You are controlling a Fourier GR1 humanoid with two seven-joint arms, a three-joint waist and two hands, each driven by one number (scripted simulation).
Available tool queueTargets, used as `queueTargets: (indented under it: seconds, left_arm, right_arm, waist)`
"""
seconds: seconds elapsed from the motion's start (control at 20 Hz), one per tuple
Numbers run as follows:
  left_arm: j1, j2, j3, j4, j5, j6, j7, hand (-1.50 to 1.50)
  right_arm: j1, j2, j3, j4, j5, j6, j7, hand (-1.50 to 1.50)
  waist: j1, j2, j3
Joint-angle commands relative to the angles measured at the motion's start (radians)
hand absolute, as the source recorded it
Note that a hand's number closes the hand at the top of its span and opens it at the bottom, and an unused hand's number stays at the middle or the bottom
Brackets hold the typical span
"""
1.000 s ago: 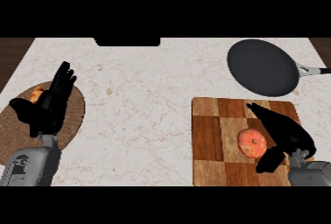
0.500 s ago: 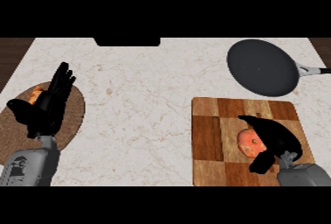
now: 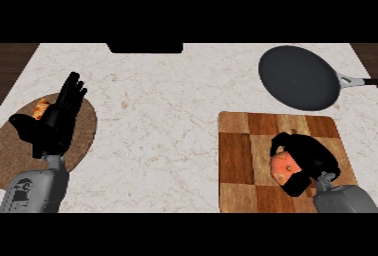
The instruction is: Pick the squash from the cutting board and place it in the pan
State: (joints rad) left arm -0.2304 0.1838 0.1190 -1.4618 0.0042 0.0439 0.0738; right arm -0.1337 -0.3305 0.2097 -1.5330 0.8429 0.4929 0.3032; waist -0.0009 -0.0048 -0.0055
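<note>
1. The right hand (image 3: 308,159) was curled round the squash (image 3: 281,167) on the cutting board (image 3: 238,150).
2. The left hand (image 3: 53,120) rested open at the left.
3. Advice: lift straight clear before crossing to the pan (image 3: 298,77).

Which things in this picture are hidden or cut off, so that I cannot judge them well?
- Squash, head view: the right hand curls round it, so only an orange patch shows; its full shape is hidden.
- Orange item on the brown round mat, head view: mostly hidden behind the open left hand; too small to identify.
- Pan handle, head view: cut off by the right edge.
- Dark object at the counter's far edge: only partly visible.
</note>
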Motion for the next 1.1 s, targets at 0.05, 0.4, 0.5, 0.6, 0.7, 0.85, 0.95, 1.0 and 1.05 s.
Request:
queueTargets:
  seconds: [0.05, 0.4, 0.5, 0.6, 0.7, 0.85, 0.95, 1.0, 1.05]
  left_arm:
    - [0.012, -0.003, -0.011, -0.043, -0.021, 0.009, 0.031, 0.00]
    - [0.049, 0.021, 0.010, -0.098, 0.024, -0.033, 0.037, 0.00]
    - [-0.027, -0.009, -0.001, 0.025, -0.019, 0.008, -0.007, 0.00]
    - [0.018, 0.004, 0.013, -0.015, 0.005, -0.009, 0.009, 0.00]
    - [0.008, -0.004, -0.008, -0.051, -0.021, 0.014, 0.028, 0.00]
    - [0.024, -0.014, -0.014, -0.057, -0.018, 0.010, 0.028, 0.00]
    - [0.020, -0.033, -0.032, -0.068, -0.048, 0.042, 0.024, 0.00]
    - [0.009, -0.007, -0.007, -0.054, -0.013, 0.007, 0.042, 0.00]
    - [0.001, -0.026, -0.011, -0.013, -0.025, 0.019, -0.007, 0.00]
  right_arm:
    - [0.008, 0.014, 0.034, -0.009, 0.037, 0.010, -0.056, 1.50]
    - [-0.051, 0.238, 0.300, -0.126, 0.121, 0.030, 0.070, 1.50]
    - [-0.068, 0.219, 0.300, -0.181, 0.171, -0.022, 0.073, 1.50]
    - [-0.088, 0.205, 0.257, -0.258, 0.193, -0.129, 0.048, 1.50]
    - [-0.127, 0.211, 0.229, -0.325, 0.206, -0.150, 0.062, 1.50]
    - [-0.060, 0.245, 0.227, -0.418, 0.198, -0.203, 0.075, 1.50]
    - [-0.106, 0.250, 0.163, -0.461, 0.178, -0.152, 0.111, 1.50]
    - [-0.152, 0.241, 0.069, -0.433, 0.128, -0.163, 0.076, 1.50]
    - [-0.179, 0.251, 0.075, -0.423, 0.171, -0.187, 0.097, 1.50]
  waist:
    - [0.002, 0.004, 0.006]
    - [0.009, 0.002, 0.006]
    - [-0.004, 0.004, 0.005]
    - [-0.003, 0.001, 0.006]
    - [-0.003, -0.001, 0.006]
    - [-0.005, 0.001, 0.006]
    - [-0.002, 0.002, 0.006]
    - [0.000, 0.004, 0.006]
    - [-0.001, 0.005, 0.005]
